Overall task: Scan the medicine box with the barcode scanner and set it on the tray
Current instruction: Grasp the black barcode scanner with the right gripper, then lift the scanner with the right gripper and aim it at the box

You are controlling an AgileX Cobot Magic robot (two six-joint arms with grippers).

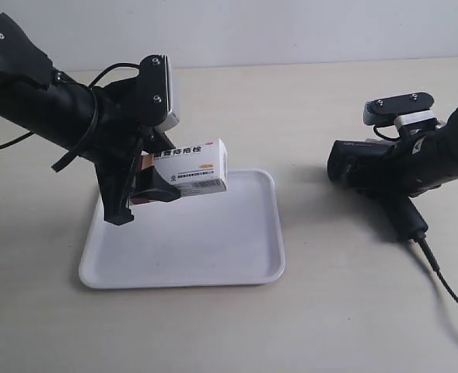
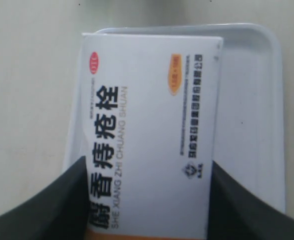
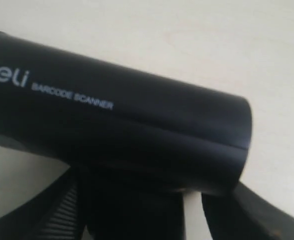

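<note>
The white medicine box (image 1: 191, 169) hangs above the back-left part of the white tray (image 1: 236, 256), barcode side facing the exterior camera. My left gripper (image 1: 139, 190) is shut on the box's red-orange end. In the left wrist view the medicine box (image 2: 151, 130) fills the middle between two dark fingers (image 2: 42, 210), with the tray (image 2: 259, 100) beneath it. The black barcode scanner (image 1: 372, 167) is off to the tray's right, head pointing toward the box, handle and cable slanting down. My right gripper (image 1: 415, 167) is shut on the scanner (image 3: 127, 130), which blocks most of the right wrist view.
The scanner's black cable (image 1: 446, 287) trails across the beige table (image 1: 330, 326) toward the near right corner. A pale wall runs along the back edge.
</note>
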